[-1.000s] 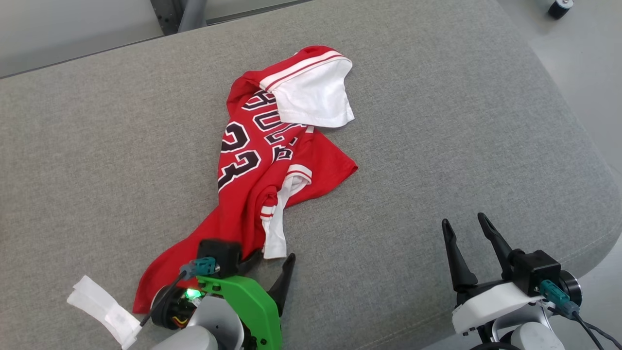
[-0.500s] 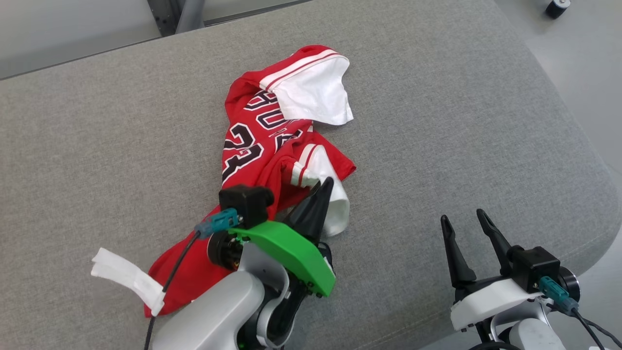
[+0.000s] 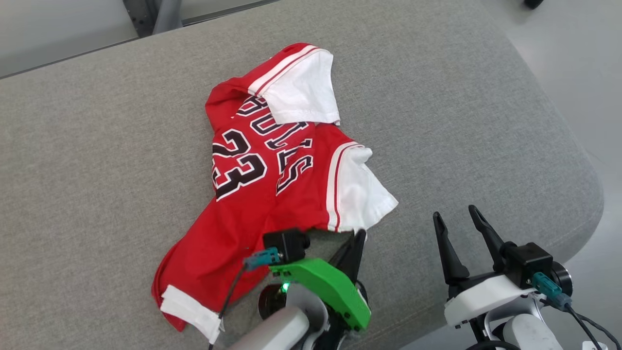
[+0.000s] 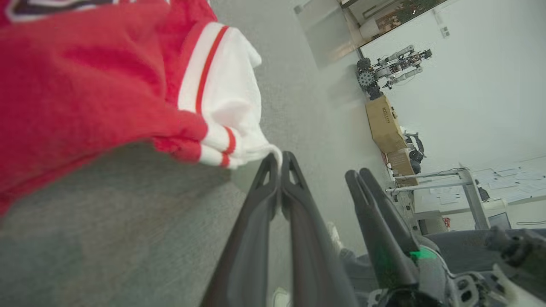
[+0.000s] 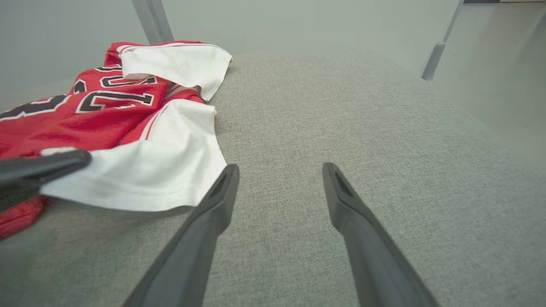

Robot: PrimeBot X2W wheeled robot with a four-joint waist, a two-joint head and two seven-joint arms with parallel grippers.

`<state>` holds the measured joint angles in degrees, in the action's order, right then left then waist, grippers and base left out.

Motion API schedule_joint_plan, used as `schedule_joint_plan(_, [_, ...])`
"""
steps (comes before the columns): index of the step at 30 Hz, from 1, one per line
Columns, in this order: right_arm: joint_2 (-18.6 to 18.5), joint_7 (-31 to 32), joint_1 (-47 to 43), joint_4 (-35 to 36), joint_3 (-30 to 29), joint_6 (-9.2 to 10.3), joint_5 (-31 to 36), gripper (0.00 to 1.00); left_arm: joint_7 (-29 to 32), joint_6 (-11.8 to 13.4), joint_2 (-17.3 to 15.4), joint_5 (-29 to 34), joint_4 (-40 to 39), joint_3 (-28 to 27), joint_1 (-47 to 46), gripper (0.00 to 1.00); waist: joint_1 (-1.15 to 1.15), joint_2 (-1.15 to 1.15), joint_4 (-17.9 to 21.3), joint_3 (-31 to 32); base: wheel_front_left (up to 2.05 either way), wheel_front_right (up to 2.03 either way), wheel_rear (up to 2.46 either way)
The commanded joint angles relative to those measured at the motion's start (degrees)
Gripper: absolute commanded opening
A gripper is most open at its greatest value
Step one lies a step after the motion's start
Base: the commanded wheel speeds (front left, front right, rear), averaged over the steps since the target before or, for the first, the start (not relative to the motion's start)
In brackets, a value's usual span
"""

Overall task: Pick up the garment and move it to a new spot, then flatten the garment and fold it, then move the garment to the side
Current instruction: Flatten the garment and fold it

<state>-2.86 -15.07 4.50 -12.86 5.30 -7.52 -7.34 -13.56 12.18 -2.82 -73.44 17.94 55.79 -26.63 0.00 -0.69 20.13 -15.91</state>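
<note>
The garment (image 3: 272,194) is a red jersey with white sleeves and black lettering, lying partly spread on the grey cushion (image 3: 97,146). My left gripper (image 3: 358,239) is shut on the hem of the near white sleeve. The left wrist view shows its fingertips (image 4: 277,157) pinching that white fabric, with the garment (image 4: 85,85) hanging from them just above the cushion. My right gripper (image 3: 454,218) stands open to the right of the sleeve, nothing between its fingers. In the right wrist view my right gripper (image 5: 279,170) points along the cushion, the garment (image 5: 106,111) to its left.
The cushion's rounded right edge (image 3: 583,160) drops to the floor close to my right gripper. A metal post (image 3: 165,14) stands behind the far edge. Cardboard boxes (image 4: 384,123) and another machine stand far off in the left wrist view.
My left gripper went from open to shut on the near white sleeve and pulled it right and toward me, spreading the jersey. The right gripper stayed open; the head camera shifted slightly.
</note>
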Motion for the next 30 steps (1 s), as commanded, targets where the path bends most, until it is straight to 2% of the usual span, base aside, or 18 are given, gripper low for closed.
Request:
schedule_joint_plan(1, [-0.1,-0.1,0.6,-0.1,0.2,0.06,-0.5,1.0,1.2,0.2,-0.3,-0.1,3.5,2.4,0.7,0.0,0.0,0.69,0.8,-0.3,0.0,0.0,0.0])
schedule_joint_plan(2, [-0.1,-0.2,0.6,-0.2,0.2,0.06,-0.5,1.0,1.8,-0.6,-0.2,0.4,5.2,4.8,0.3,0.0,0.0,0.69,1.0,-0.4,0.0,0.0,0.0])
schedule_joint_plan(3, [-0.1,-0.2,0.5,-0.2,0.1,0.06,-0.5,1.0,2.3,-1.3,-0.1,0.3,6.3,6.4,0.0,0.3,0.0,0.69,1.1,-0.4,0.0,0.0,0.0])
schedule_joint_plan(4, [-0.1,-0.2,0.5,-0.2,0.0,0.06,-0.6,1.0,3.0,-2.5,-0.1,-0.9,6.7,7.8,0.1,0.87,0.0,0.69,1.2,-0.5,0.0,0.0,0.0])
schedule_joint_plan(5, [-0.1,-0.2,0.4,-0.2,-0.1,0.06,-0.5,1.0,3.6,-3.6,-0.1,-2.0,6.5,9.0,0.2,1.0,0.0,0.69,1.2,-0.5,0.0,0.0,0.0])
schedule_joint_plan(8, [-0.1,-0.2,-0.1,-0.3,-0.6,0.06,-0.2,1.0,4.3,-5.4,-0.2,-3.2,5.6,10.8,-1.6,1.0,0.0,0.69,0.9,-0.1,0.0,0.0,0.0])
schedule_joint_plan(11, [-0.3,-0.2,-0.8,-0.1,-1.3,0.06,0.2,1.0,3.3,-5.9,-0.3,-1.9,5.3,11.2,-2.9,1.0,0.0,0.69,-0.2,0.6,0.0,0.0,0.0])
schedule_joint_plan(16, [-1.4,-0.2,-1.7,0.7,-2.2,0.06,0.8,1.0,3.6,-7.7,-4.4,-1.2,-0.9,10.7,-3.8,1.0,0.0,0.69,-2.6,2.4,0.0,0.0,0.0])
schedule_joint_plan(18, [-2.2,-0.2,-2.1,1.2,-2.6,0.06,1.1,1.0,3.3,-7.4,-7.3,0.2,-4.9,10.8,-4.2,1.0,0.0,0.69,-3.8,3.3,0.0,0.0,0.0])
schedule_joint_plan(21, [-3.2,-0.2,-2.5,2.6,-4.0,0.06,1.6,1.0,2.1,-4.3,-12.0,3.6,-11.4,10.8,-4.1,1.0,0.0,0.69,-5.8,4.7,0.0,0.0,0.0])
schedule_joint_plan(23, [-3.7,-0.2,-3.2,3.7,-5.2,0.06,1.8,1.0,1.2,-0.6,-15.2,6.7,-15.4,10.8,-3.6,1.0,0.0,0.69,-7.5,5.5,0.0,0.0,0.0])
schedule_joint_plan(24, [-3.7,-0.2,-3.2,3.7,-5.2,0.06,1.8,1.0,1.2,-0.6,-15.2,6.7,-15.4,10.8,-3.6,1.0,0.0,0.69,-7.5,5.5,0.0,0.0,0.0])
schedule_joint_plan(25, [-4.1,-0.2,-3.7,4.9,-6.5,0.06,2.3,1.0,0.0,4.1,-18.4,10.7,-18.5,10.1,-3.0,1.0,0.0,0.69,-9.3,6.4,0.0,0.0,0.0])
schedule_joint_plan(26, [-4.1,-0.2,-3.7,4.9,-6.5,0.06,2.3,1.0,0.0,4.1,-18.4,10.7,-18.5,10.1,-3.0,1.0,0.0,0.69,-9.3,6.4,0.0,0.0,0.0])
schedule_joint_plan(28, [-4.5,-0.2,-4.0,6.1,-7.9,0.06,2.5,1.0,-0.9,9.3,-21.0,14.1,-20.8,8.2,-1.2,1.0,0.0,0.69,-11.0,7.2,0.0,0.0,0.0])
schedule_joint_plan(30, [-4.6,-0.1,-4.6,6.9,-8.9,0.06,2.9,1.0,-1.5,12.8,-22.7,16.2,-22.7,5.0,1.4,1.0,0.0,0.69,-12.6,8.0,0.0,0.0,0.0])
